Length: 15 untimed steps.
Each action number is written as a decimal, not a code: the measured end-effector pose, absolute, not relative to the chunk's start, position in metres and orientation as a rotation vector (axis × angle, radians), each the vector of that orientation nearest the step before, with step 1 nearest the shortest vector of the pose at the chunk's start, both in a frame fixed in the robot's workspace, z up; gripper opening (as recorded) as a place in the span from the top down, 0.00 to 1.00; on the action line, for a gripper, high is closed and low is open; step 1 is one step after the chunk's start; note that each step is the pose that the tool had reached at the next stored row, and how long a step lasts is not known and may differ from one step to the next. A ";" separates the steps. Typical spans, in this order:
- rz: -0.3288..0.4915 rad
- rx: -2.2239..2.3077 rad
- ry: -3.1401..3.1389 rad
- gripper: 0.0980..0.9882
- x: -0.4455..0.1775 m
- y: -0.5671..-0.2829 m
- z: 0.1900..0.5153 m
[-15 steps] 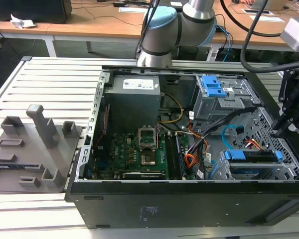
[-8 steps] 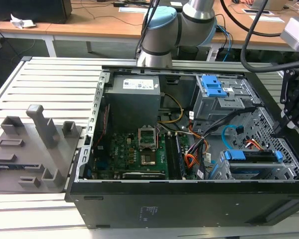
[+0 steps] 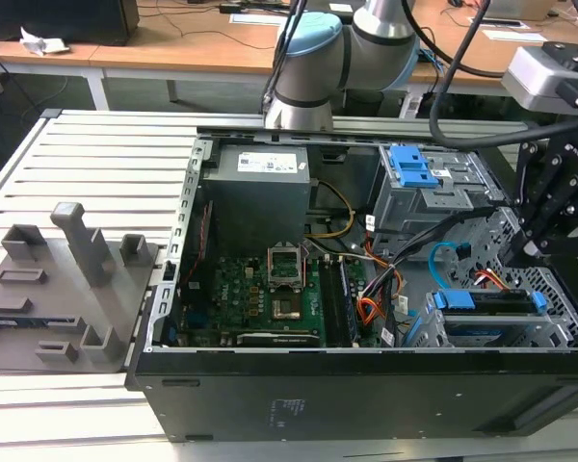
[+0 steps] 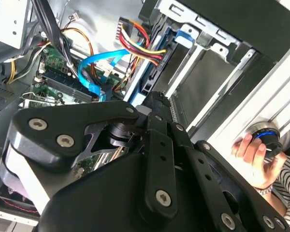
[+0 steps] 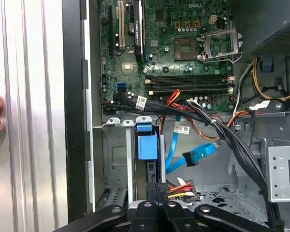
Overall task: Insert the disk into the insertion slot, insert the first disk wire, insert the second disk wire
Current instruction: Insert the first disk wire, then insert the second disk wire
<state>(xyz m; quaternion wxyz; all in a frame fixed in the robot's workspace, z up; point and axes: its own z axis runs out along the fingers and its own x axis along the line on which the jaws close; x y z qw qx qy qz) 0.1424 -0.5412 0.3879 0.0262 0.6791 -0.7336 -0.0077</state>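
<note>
The disk [image 3: 486,302], in its blue frame, sits edge-up inside the insertion slot [image 3: 559,322] at the case's corner on the exterior view's right. In the first wrist view the disk [image 5: 146,145] stands in the silver cage [image 5: 113,159]. My gripper [image 5: 158,195] is at the disk's end, shut beside the black plug of the first disk wire [image 5: 183,188], whose orange, red and yellow leads fan out beside it. The second disk wire [image 5: 174,150] hangs loose next to the disk with its dark plug free. In the second wrist view the gripper [image 4: 154,99] hides the plug.
A taller grey cage with blue latches [image 3: 424,183] stands behind the slot. The motherboard [image 3: 270,289] and a thick black cable bundle [image 5: 222,130] fill the case's middle. A grey fixture [image 3: 67,279] lies on the exterior view's left. A person's hand [image 4: 251,150] rests on a round knob outside the case.
</note>
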 end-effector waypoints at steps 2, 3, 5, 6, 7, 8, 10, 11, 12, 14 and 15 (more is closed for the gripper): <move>-0.024 2.099 -2.267 0.99 0.140 -0.541 0.385; -0.024 2.099 -2.267 0.99 0.139 -0.541 0.383; -0.024 2.099 -2.267 0.99 0.138 -0.541 0.378; -0.024 2.099 -2.267 0.99 0.138 -0.541 0.376; -0.024 2.099 -2.267 0.99 0.137 -0.541 0.374; -0.024 2.099 -2.267 0.99 0.137 -0.541 0.374; -0.024 2.099 -2.267 0.99 0.137 -0.541 0.374; -0.024 2.099 -2.267 0.99 0.137 -0.541 0.374; -0.024 2.099 -2.267 0.99 0.137 -0.541 0.374; -0.024 2.099 -2.267 0.99 0.137 -0.541 0.374; -0.024 2.099 -2.267 0.99 0.137 -0.541 0.374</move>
